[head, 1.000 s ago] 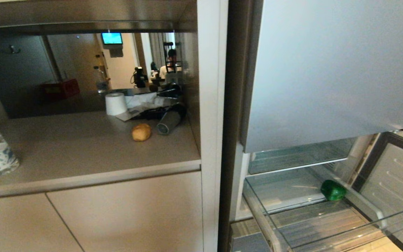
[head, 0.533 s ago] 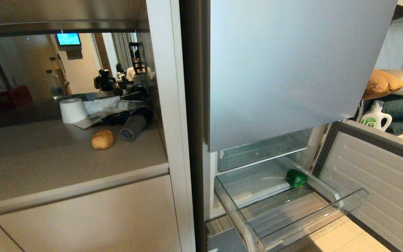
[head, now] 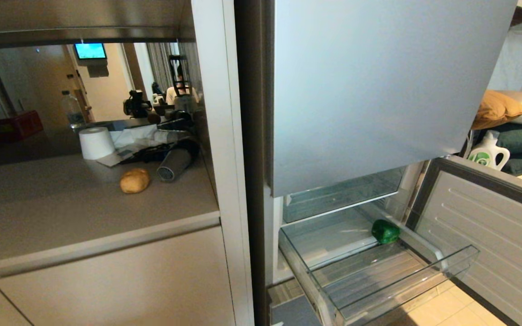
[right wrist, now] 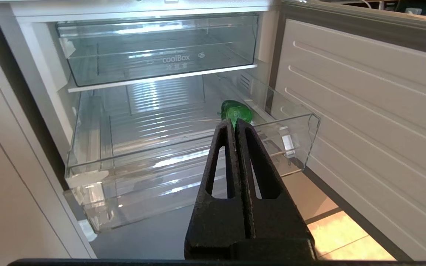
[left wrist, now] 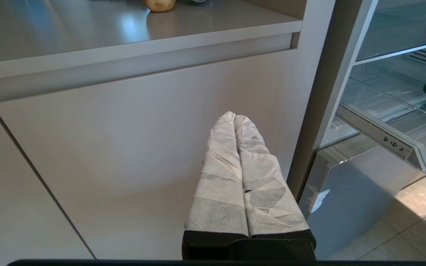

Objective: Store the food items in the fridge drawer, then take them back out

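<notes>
Right wrist view, right gripper point(right wrist: 234, 123) clenched empty before fridge drawer point(right wrist: 98, 177), left gripper point(left wrist: 234, 117) clenched empty

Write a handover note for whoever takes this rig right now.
Left gripper: jaws shut, empty, parked low in front of the beige cabinet door.
Right gripper: jaws shut, empty, facing the fridge drawer.
Drawer is pulled out, fridge door open.
Green bell pepper lies in the drawer by its right wall.
Potato sits on the counter, near the paper roll.
Done: nothing certain; pepper is in.
Left: depends on phase, store the potato or fetch the pepper.
</notes>
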